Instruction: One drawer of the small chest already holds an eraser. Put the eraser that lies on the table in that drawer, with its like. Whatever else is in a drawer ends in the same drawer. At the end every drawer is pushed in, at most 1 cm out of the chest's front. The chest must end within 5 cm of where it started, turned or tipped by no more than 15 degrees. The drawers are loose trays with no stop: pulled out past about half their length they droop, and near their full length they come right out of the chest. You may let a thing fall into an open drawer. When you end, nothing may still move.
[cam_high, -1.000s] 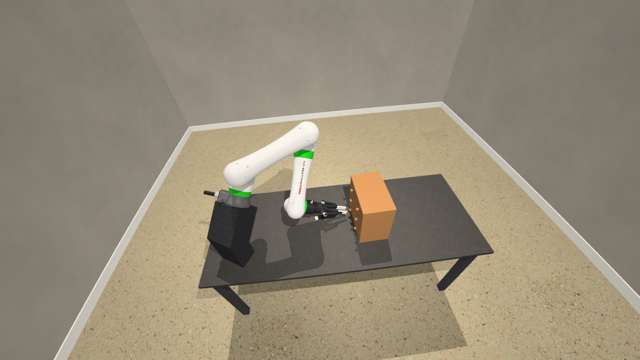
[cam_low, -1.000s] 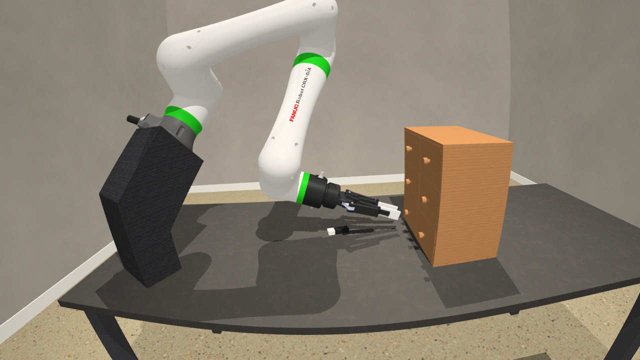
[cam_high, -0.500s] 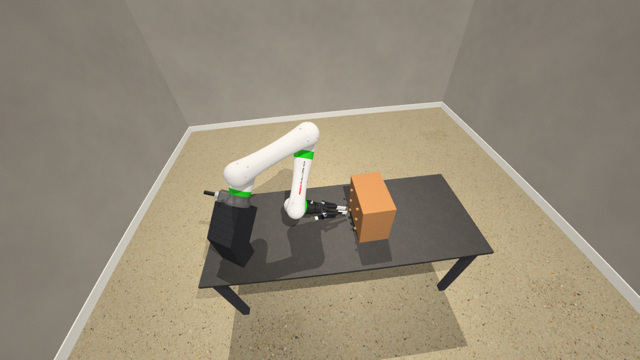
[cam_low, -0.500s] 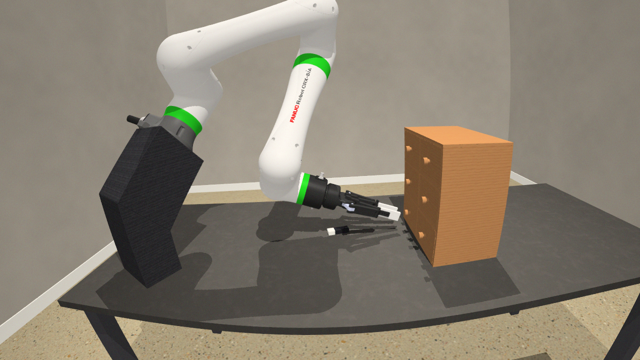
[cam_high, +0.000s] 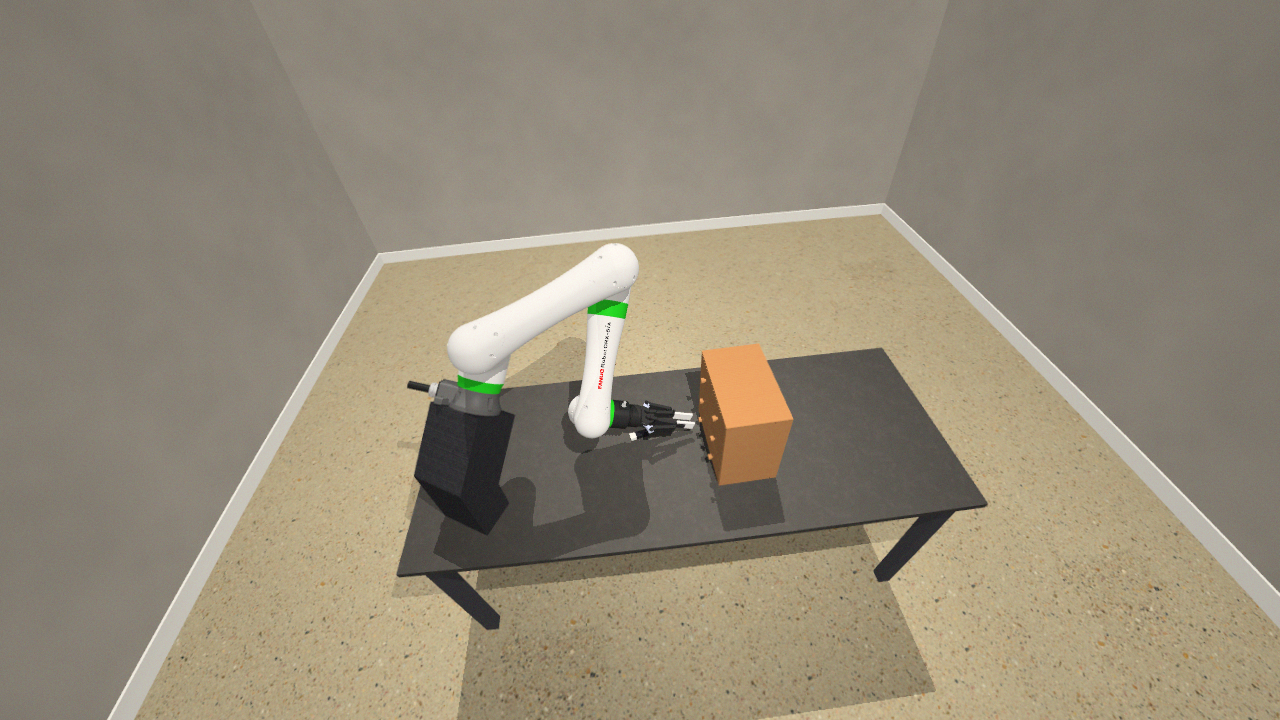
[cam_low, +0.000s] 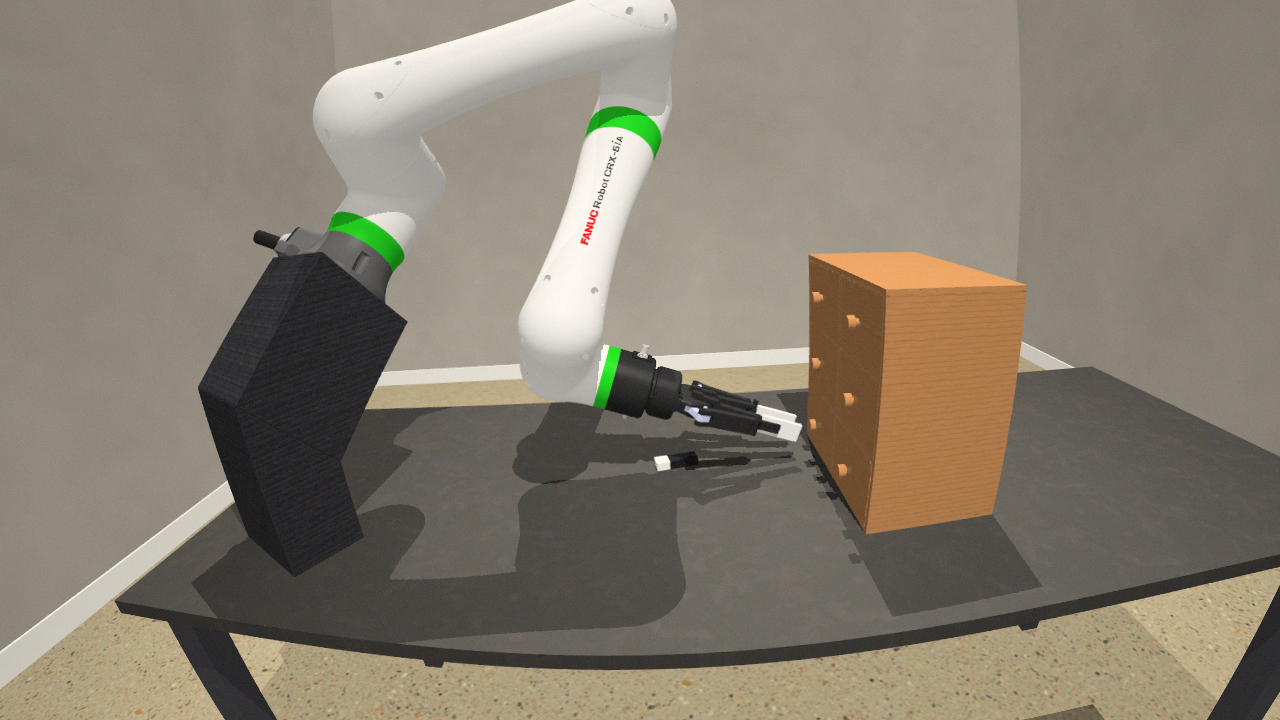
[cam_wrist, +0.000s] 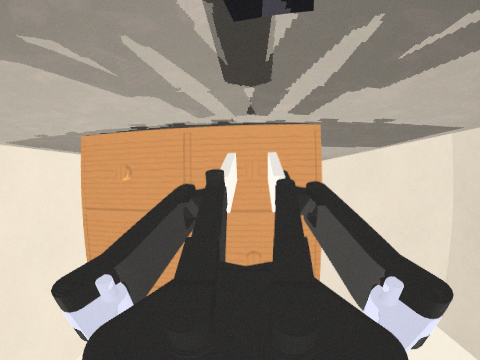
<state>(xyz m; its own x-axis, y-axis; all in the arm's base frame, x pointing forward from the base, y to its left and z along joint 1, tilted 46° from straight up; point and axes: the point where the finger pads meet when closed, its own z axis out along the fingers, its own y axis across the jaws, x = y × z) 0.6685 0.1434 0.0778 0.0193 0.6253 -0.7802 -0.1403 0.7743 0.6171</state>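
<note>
Leave the eraser lying on the counter for now. Keep the tool narrow, gripping nothing. Likely opening first: ease forward, straddle the bottom-row knob, close, then pull gently, without shifting the chest.

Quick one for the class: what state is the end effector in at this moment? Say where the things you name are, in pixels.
End effector (cam_high: 692, 420) (cam_low: 797, 426) (cam_wrist: 252, 166): partly open, with a narrow gap between its fingers, holding nothing.

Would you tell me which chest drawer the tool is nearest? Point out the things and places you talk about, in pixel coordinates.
The far column's bottom drawer (cam_low: 826, 440) (cam_wrist: 252, 192), in the exterior view: only its knob (cam_low: 812, 424) (cam_wrist: 252, 169) shows between the tips of the tool (cam_high: 691, 420) (cam_low: 795, 425) (cam_wrist: 252, 166).
</note>
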